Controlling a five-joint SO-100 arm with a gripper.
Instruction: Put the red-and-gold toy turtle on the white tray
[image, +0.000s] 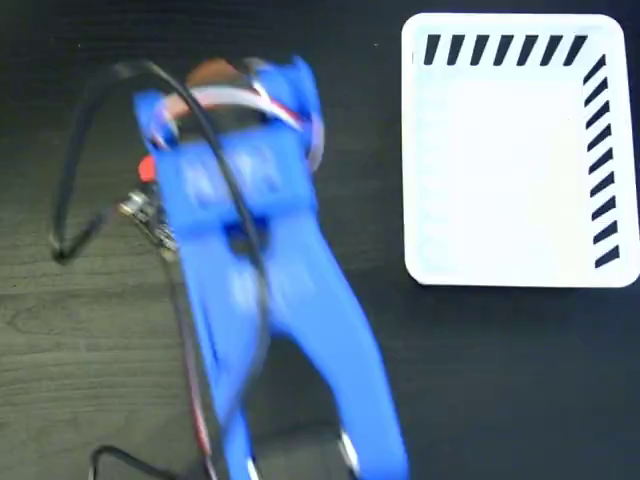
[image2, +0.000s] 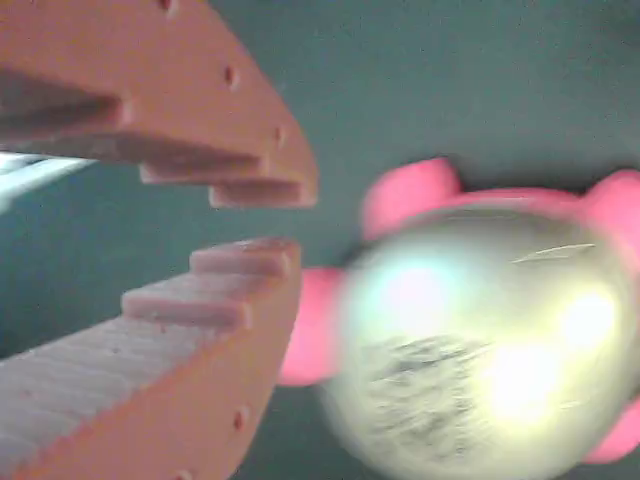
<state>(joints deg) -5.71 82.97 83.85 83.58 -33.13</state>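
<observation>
Wrist view puts the red-and-gold toy turtle (image2: 470, 330) just ahead of the gripper (image2: 262, 222), filling the lower right of the frame. Gold shell faces the camera, dark printed mark on it, pink-red limbs poking out at the rim. Picture blurred, so fine detail is lost. The orange stepped fingers (image2: 240, 300) stand slightly apart, tips near each other with a narrow gap, nothing between them. One red limb lies just beside the lower fingertip; contact cannot be confirmed.

Likely reason for the pose: the arm is lining up on the toy, jaws pointed at its near edge. The gap looks too narrow for the shell, so I judge they must widen before any grab.

Fixed view, from above: the blue arm (image: 260, 260) covers the left-centre of the dark table (image: 500, 380), its cables looping to the left. Turtle is hidden under the arm here. The white tray (image: 470, 150) sits at upper right, well apart from the arm, striped along its top and right edges, nothing in it.

Open table lies between arm and tray, no obstacle on the path. Tray's raised rim calls for a lift before crossing. Tray's right edge runs close to the frame edge, so a drop toward its middle seems safest.
</observation>
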